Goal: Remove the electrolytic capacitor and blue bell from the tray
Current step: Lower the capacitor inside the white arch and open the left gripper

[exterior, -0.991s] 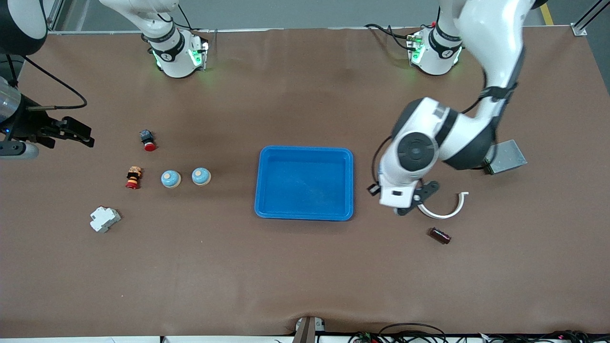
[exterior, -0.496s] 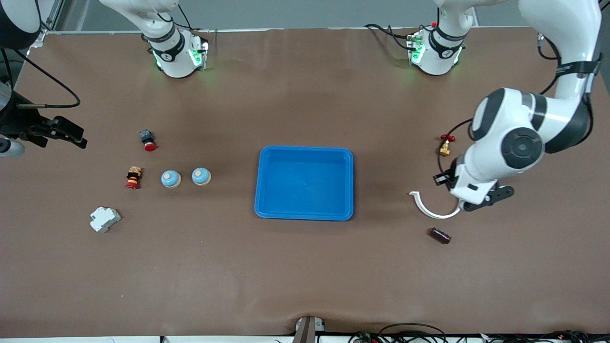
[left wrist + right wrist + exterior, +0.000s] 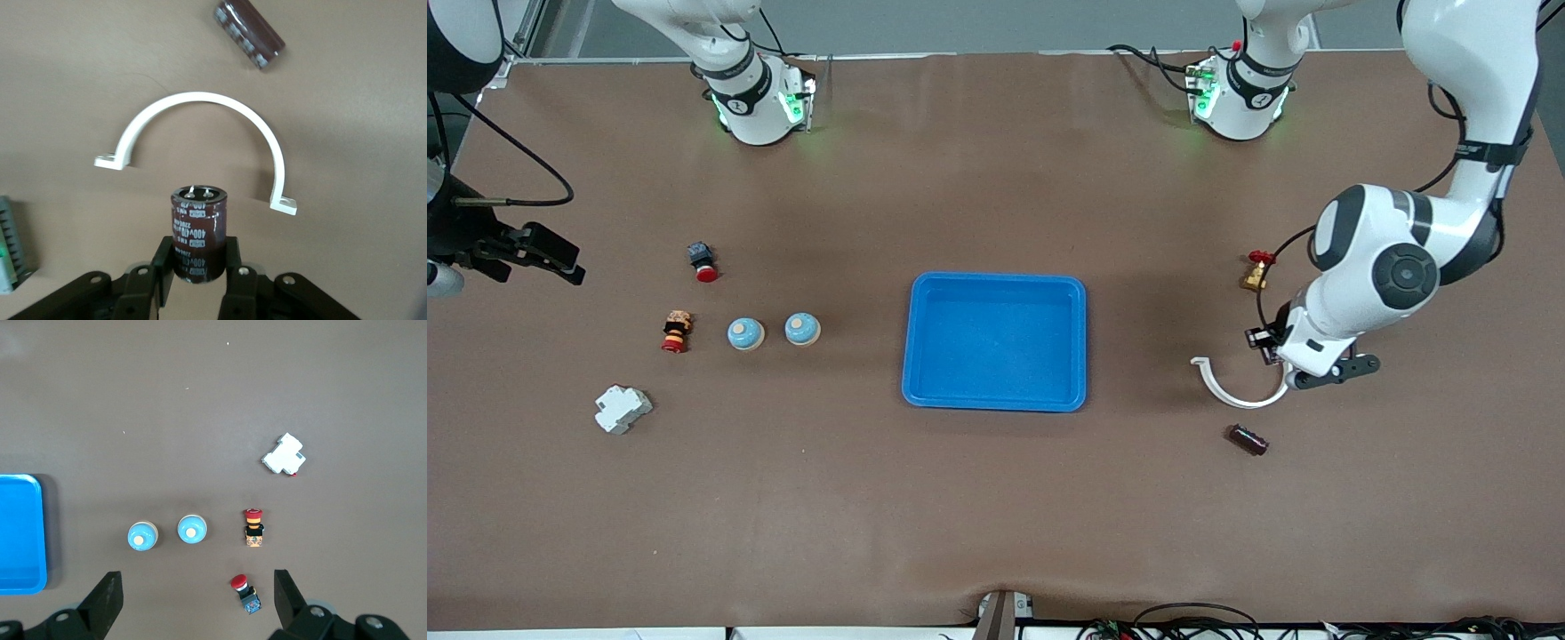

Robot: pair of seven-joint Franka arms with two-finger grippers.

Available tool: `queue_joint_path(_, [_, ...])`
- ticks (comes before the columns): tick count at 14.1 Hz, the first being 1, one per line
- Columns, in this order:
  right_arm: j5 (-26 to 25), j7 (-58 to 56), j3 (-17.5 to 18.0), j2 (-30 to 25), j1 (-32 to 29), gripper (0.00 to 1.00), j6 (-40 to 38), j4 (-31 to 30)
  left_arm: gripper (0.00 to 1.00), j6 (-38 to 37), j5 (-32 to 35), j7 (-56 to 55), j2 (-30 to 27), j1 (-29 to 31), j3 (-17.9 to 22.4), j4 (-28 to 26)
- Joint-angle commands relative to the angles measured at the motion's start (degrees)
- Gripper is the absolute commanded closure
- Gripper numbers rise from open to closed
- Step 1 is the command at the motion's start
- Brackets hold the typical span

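Capacitor (image 3: 199, 230) sits clamped upright in my left tool (image 3: 200, 267), up in the air over the white clamp (image 3: 200, 127). My right tool (image 3: 193, 597) waits with fingers spread wide, above the counter (image 3: 996, 498) near two bells (image 3: 143, 536).

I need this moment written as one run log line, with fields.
left gripper: shut on capacitor, over white clamp | right gripper: open, waits above bells | blue tray: holds nothing
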Motion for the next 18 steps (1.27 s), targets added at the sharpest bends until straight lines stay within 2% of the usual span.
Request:
queue_joint_path(1, [-0.4,0.9,0.7,-0.1,-0.7,0.00,0.6,0.0,1.00,4.8,1.7,0.4,1.9,0.6,-0.4,-1.5])
queue_joint_path(11, [-0.9,-0.1,0.6,0.0,-1.7,0.00,-1.0,-0.4,1.00,9.5,8.3,0.1,8.7,3.1,-0.1,-1.0])
queue_joint_path(18, [-0.5,0.8,0.6,0.0,-1.8,0.00,-4.3,-0.3,1.00,9.8,8.3,-0.2,10.2,3.1,-0.1,-0.8])
